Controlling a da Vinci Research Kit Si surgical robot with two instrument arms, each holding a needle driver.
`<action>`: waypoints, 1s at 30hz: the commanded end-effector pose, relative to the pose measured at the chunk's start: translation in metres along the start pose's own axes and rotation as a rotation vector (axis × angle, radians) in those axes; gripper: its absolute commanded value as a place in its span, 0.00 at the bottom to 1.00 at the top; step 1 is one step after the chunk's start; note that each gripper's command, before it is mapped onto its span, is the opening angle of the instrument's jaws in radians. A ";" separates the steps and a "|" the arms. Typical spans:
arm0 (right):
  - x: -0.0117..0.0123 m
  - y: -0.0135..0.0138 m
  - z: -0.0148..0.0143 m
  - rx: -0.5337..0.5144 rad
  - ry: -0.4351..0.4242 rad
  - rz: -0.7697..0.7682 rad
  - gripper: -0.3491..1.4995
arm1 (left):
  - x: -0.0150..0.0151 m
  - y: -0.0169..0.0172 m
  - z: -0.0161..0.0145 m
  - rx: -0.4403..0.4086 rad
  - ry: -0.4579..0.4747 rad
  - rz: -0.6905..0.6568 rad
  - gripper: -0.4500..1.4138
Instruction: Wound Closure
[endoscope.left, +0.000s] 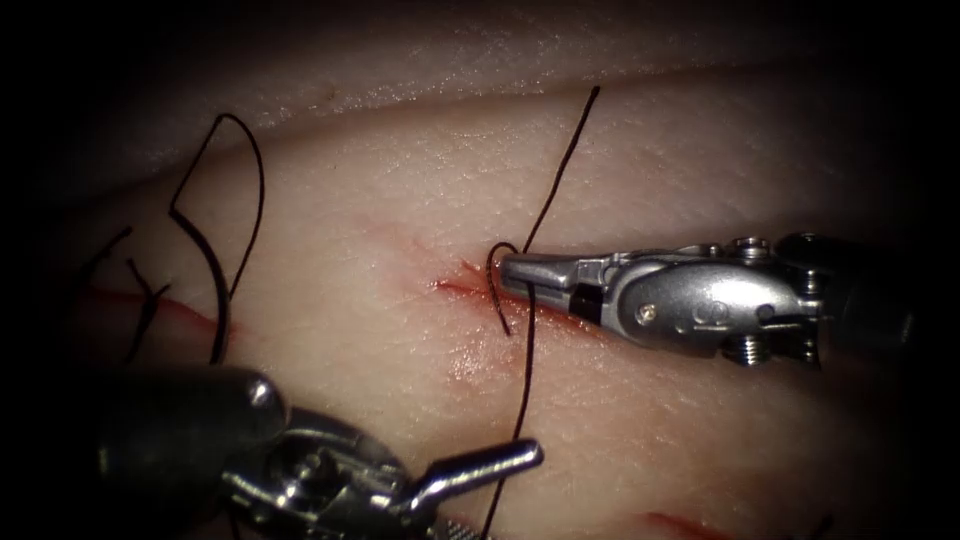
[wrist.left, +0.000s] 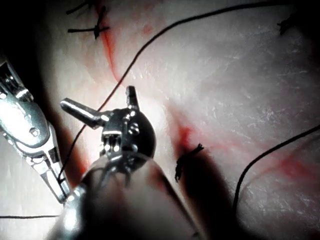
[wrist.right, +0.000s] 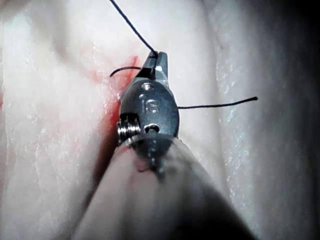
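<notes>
1. The right tool (endoscope.left: 515, 270) has its fingers closed on the thread (endoscope.left: 527, 350) right at the cut (endoscope.left: 455, 288), apparently to keep the strand steady there.
2. The left tool (endoscope.left: 480, 465) hovers below with fingers spread, holding nothing, just beside the thread.
3. I cannot make out a needle for certain.
</notes>
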 end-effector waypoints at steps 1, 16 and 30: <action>-0.0003 0.0005 0.0009 -0.002 0.001 -0.003 0.00 | -0.0003 -0.0001 0.0008 0.001 0.001 0.000 0.70; -0.0010 0.0010 0.0014 0.007 -0.004 0.004 0.00 | 0.0002 0.0001 -0.0002 -0.003 0.009 0.011 0.61; -0.0013 0.0009 0.0018 0.012 -0.003 0.000 0.00 | 0.0009 0.0004 -0.0007 -0.004 -0.006 0.029 0.56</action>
